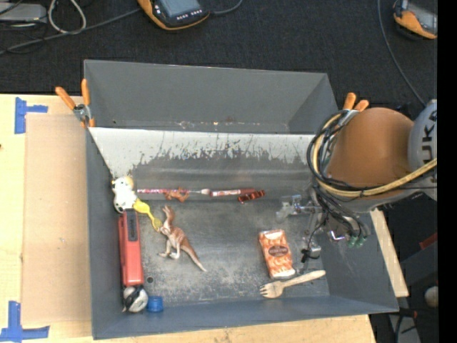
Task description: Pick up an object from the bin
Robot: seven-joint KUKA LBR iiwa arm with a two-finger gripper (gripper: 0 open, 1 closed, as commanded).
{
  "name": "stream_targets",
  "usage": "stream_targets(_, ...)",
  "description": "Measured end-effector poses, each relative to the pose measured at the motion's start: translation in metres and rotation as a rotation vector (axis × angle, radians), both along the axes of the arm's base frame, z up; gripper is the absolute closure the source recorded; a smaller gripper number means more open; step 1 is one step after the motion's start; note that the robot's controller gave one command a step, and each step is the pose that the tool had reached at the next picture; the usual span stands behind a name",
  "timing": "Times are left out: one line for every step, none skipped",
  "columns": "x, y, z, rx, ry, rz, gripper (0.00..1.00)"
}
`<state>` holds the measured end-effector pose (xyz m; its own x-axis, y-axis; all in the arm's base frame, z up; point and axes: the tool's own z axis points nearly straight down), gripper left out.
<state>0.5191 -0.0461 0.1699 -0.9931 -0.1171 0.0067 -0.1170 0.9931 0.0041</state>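
Noting pincer hanging at right end of bin, just beside orange patterned packet lying flat on floor; pale wooden fork lying nearby toward front wall. Pincer state: cannot tell.

We are finding the widest open floor in the middle of the bin, between the tan kangaroo and the orange packet. A red bar, a white-and-yellow toy, a dark ball and a blue cap are crowding the left wall; a thin rod is lying along the back edge, and a wooden fork is blocking the front right corner.
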Motion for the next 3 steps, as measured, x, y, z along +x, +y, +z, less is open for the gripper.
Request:
stream_targets(-0.001, -0.006, -0.031, 0.001, -0.005, 0.110, 0.00)
stream_targets(0.003, -0.014, -0.048, -0.003, -0.002, -0.205, 0.00)
stream_targets(-0.004, -0.006, -0.068, 0.001, -0.001, 0.045, 0.00)
